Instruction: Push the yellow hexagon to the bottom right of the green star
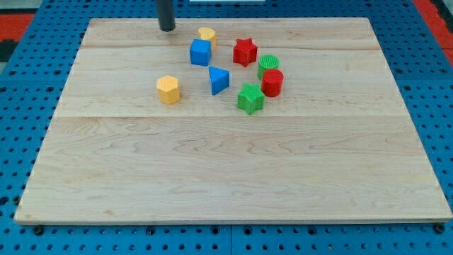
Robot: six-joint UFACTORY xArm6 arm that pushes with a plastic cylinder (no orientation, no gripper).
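The yellow hexagon [168,90] sits on the wooden board left of centre, in the upper half. The green star [250,98] lies to its right, with the blue triangle [219,80] between them. My tip [167,29] is near the view's top, straight above the yellow hexagon and well apart from it, left of the blue cube [200,52].
A second yellow block [207,34] sits just behind the blue cube. A red star [245,52], a green cylinder [268,65] and a red cylinder [272,83] cluster above and right of the green star. The board's edge [233,221] runs along the bottom.
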